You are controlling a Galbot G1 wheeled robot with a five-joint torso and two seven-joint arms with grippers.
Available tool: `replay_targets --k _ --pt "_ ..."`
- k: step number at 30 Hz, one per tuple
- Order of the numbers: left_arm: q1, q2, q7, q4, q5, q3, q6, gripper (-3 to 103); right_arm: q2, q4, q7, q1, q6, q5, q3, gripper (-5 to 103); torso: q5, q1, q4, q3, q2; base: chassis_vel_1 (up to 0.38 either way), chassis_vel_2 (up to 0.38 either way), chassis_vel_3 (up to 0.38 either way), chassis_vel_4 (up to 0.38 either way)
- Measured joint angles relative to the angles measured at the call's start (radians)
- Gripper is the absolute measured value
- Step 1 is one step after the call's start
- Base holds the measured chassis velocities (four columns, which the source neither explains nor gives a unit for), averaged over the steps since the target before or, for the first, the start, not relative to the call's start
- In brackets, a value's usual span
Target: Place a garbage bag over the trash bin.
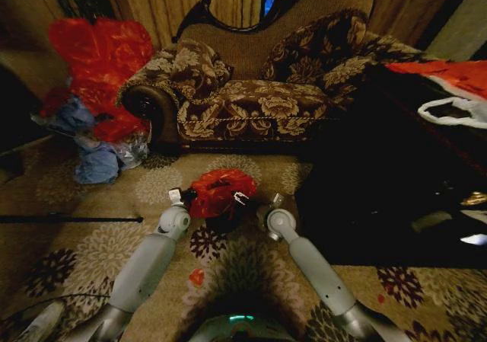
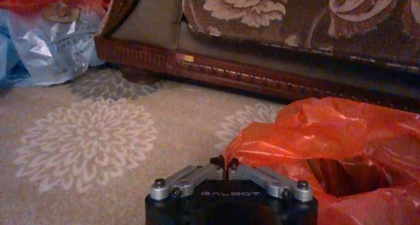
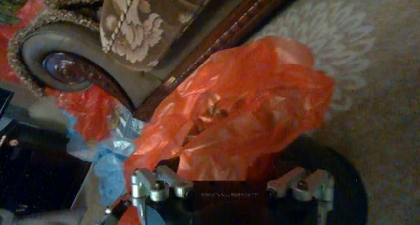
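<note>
The garbage bag [image 1: 221, 190], glossy bright red, sits crumpled on top of the small black trash bin [image 1: 225, 222] on the patterned carpet in front of me. My left gripper [image 1: 185, 196] is at the bag's left side. In the left wrist view that gripper [image 2: 225, 162] is shut, its tips pinching the edge of the garbage bag [image 2: 328, 141]. My right gripper [image 1: 245, 199] is at the bag's right side. In the right wrist view the garbage bag [image 3: 249, 112] rises from the middle of the right gripper [image 3: 229, 178] and hides its tips. The trash bin's dark rim [image 3: 345, 185] curves beside it.
A floral sofa [image 1: 251, 106] stands just behind the bin. A big red plastic heap [image 1: 99, 60] and blue and clear bags [image 1: 95, 163] lie at the left. A large black low table [image 1: 396, 174] with a white handled bag [image 1: 456, 112] is at the right. A thin dark rod [image 1: 68, 219] lies on the carpet.
</note>
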Motion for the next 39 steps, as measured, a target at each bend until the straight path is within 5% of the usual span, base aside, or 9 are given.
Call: replay_targets --k 12,14,16,19,25,33,39 --pt "-0.002 -0.01 0.002 0.008 0.003 0.003 -0.003 0 0.037 -0.06 -0.064 0.023 0.027 -0.136 -0.038 52 0.0001 0.0 0.0 0.0 0.0 0.0 0.0 0.0 0.0" --pt "-0.002 -0.009 0.003 0.007 0.003 0.003 -0.003 0 0.034 -0.07 -0.089 0.025 0.041 -0.223 -0.051 41 0.0002 0.0 0.0 0.0 0.0 0.0 0.0 0.0 0.0" --pt "-0.002 -0.009 0.003 0.007 0.003 0.003 -0.003 0 0.03 -0.072 -0.101 0.024 0.048 -0.256 -0.058 41 0.0003 0.0 0.0 0.0 0.0 0.0 0.0 0.0 0.0" --pt "0.001 -0.013 0.004 0.004 0.004 0.004 -0.003 0 -0.005 -0.081 -0.187 0.017 0.099 -0.456 -0.106 25 0.0002 0.0 -0.0001 0.0 0.0 0.0 0.0 0.0 0.0" --pt "0.008 -0.018 0.005 -0.002 0.007 0.005 -0.003 0 -0.013 -0.099 -0.22 0.011 0.129 -0.56 -0.129 3 0.0002 0.0 0.0 0.0 0.0 0.0 0.0 0.0 0.0" --pt "0.011 -0.018 0.005 -0.008 0.009 0.005 -0.004 0 -0.037 -0.143 -0.284 0.024 0.219 -0.798 -0.17 0 0.0002 0.0 0.0 0.0 0.0 0.0 0.0 0.0 0.0" --pt "0.022 -0.018 0.004 -0.02 0.01 -0.001 -0.005 0 -0.081 -0.168 -0.323 0.025 0.304 -1.073 -0.194 0 0.0002 0.0 -0.0001 0.0 0.0 0.0 0.0 0.0 0.0"
